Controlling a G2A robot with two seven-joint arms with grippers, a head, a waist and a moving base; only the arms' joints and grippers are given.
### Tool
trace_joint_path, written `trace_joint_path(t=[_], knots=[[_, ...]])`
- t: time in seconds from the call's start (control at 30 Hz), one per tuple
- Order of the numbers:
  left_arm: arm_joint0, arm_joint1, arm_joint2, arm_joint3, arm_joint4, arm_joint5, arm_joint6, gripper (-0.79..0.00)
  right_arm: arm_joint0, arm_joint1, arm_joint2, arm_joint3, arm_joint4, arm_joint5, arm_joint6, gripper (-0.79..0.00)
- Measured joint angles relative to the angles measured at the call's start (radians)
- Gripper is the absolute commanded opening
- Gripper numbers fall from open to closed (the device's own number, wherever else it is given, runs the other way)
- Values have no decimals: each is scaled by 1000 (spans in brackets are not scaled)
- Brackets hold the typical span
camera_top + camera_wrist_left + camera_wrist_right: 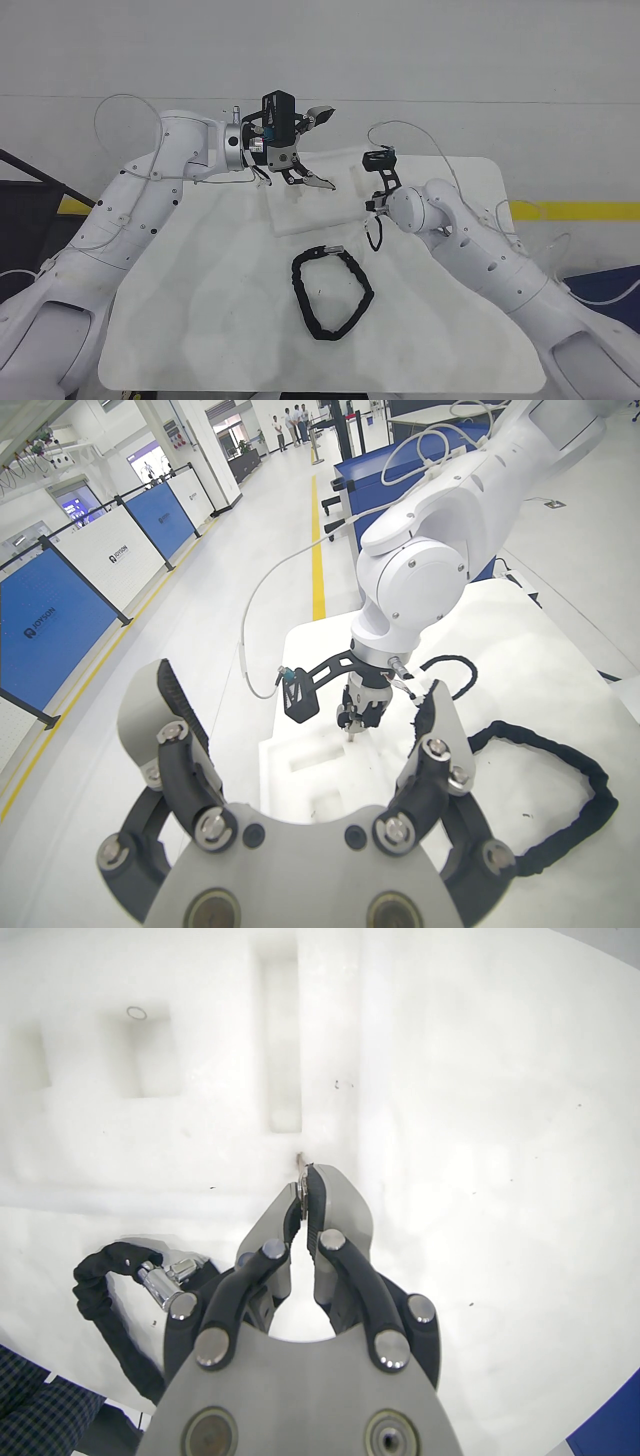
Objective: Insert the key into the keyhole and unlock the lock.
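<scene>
In the foreground of the frame the left gripper (302, 707) stands with its ribbed fingers (172, 695) spread wide apart. Beyond them, at the centre of the frame, the right gripper (357, 716) points down over the white foam block (280, 760), pinching a small metal key (352, 737). The key's tip is over the foam beside a rectangular recess, and contact cannot be told. A black chain lock (580, 765) curves across the white table (540, 640) next to the foam.

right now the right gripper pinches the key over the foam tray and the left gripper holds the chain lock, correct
No. The left gripper is open and empty, as the left wrist view shows; the chain lock lies on the table. The right gripper does pinch the key over the foam tray.
</scene>
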Motion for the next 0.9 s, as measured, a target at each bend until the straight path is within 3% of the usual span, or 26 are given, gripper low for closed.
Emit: trace_joint_path(t=[0.4,0.9], knots=[[0,0,0,0,0,0,0,0,-4,23,144,-28,105,-101,125,-785],[0,0,0,0,0,0,0,0,-255,152,596,-223,328,-398,266,-785]])
